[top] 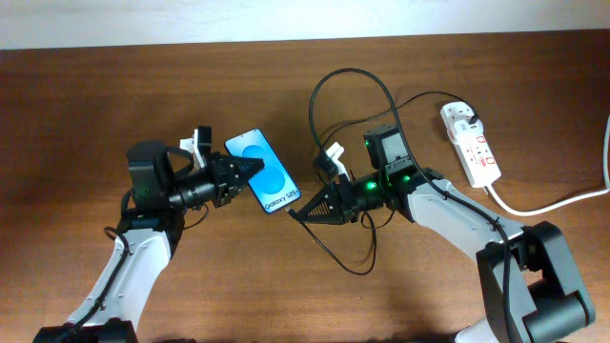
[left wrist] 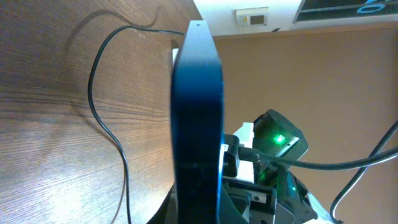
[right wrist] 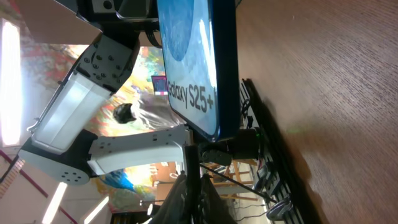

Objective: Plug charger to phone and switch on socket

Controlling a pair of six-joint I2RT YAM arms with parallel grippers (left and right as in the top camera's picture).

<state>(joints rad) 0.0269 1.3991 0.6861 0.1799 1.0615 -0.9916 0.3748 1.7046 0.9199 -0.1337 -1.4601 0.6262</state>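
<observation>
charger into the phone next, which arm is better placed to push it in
Right. The right gripper sits at the phone's Galaxy end and appears shut on the charger. The left gripper is clamped on the phone's long side, steadying it.

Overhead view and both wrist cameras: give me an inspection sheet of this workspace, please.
Surface: brown wooden table.
Job's things: phone screen up, showing Galaxy S25+; charger tip at its lower end, plugged or not cannot tell; socket far right.
Clutter: nothing seen.
Grippers: left gripper shut on phone; right gripper shut on charger.
Cables: charger loops over table; white cord exits right.
Surroundings: tan wall.
</observation>
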